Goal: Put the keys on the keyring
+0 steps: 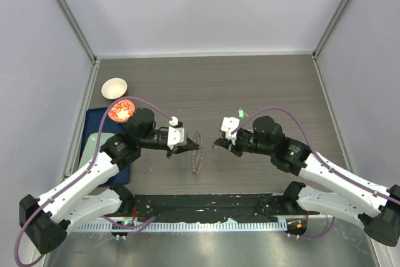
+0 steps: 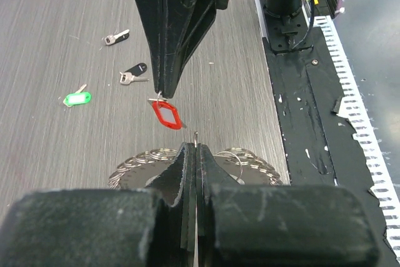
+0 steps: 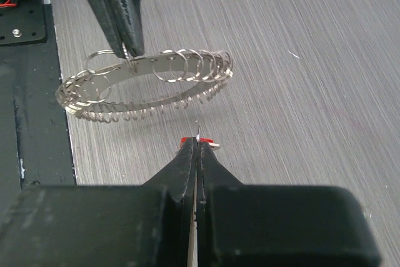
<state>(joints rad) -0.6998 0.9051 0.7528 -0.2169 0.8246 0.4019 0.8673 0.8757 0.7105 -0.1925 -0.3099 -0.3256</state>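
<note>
Keyring (image 3: 187, 67) and keys at the threading stage. Your left claw (image 3: 130, 48) is clamped shut on the rim of the large grey ring, holding it by one of the small split rings along its edge. Whether the ring's far edge rests on the counter (image 2: 50, 148) or hangs free cannot be told from these views.

Your right claw (image 2: 163, 90) is shut on the red key (image 2: 167, 115), pinching its small wire ring so that the red plastic head dangles below the fingertips. The red key hangs just beside the keyring, facing the spot that the left claw grips, but apart from it; no contact shows in either wrist view.

Progress, as a judgement: early. No coloured or black head is seen hanging from the ring, so no key appears to be threaded yet. The red key is picked up and presented, not attached.

Left to do: thread the red key, then collect the three keys lying loose on the counter behind the right claw. These are the green key (image 2: 77, 99), the nearer black key (image 2: 134, 73) and the farther black key (image 2: 116, 37), all well apart from the ring.
</note>
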